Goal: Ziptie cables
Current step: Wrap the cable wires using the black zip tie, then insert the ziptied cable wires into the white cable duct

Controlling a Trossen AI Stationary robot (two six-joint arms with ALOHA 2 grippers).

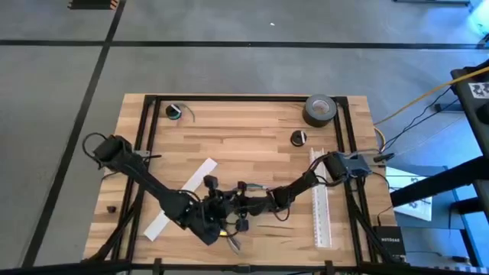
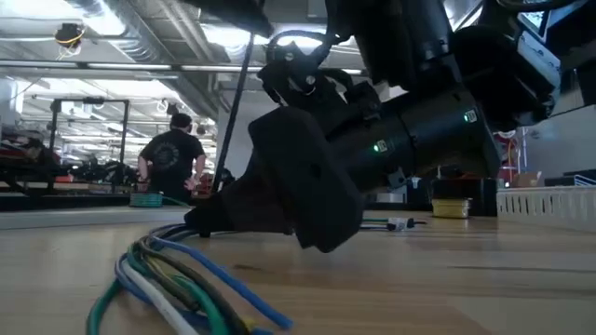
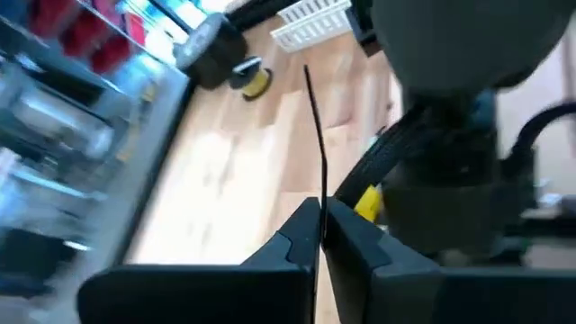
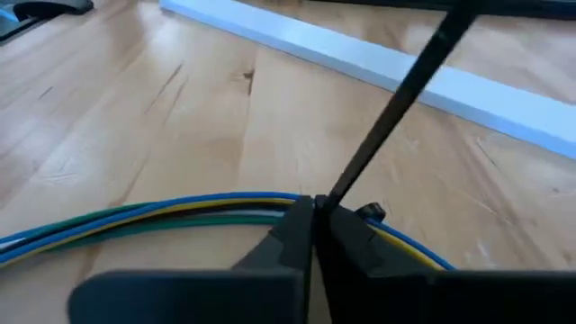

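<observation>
The cables are a bundle of blue, yellow, green and white wires lying on the wooden table; their splayed ends curve near the front edge. The ziptie is a thin black strip. Both grippers meet over the table's near middle. My left gripper is shut on the ziptie, and so is my right gripper, right at the bundle. In the high view my left gripper and right gripper are close together, and the arms hide the ziptie. My left gripper pinches the ziptie between its two fingertips. The strip runs straight out past the tips, along the fingers, clear of the table. My right gripper pinches the ziptie between its fingertips, just over the cables. The strip rises slanting away from the tips. The bundle runs across directly at the fingertips; whether the fingers also touch it, I cannot tell.
A roll of dark tape lies at the far right. Two white strips lie on the table, one at the right and one at the left. Small black parts sit farther back. A person stands in the room behind.
</observation>
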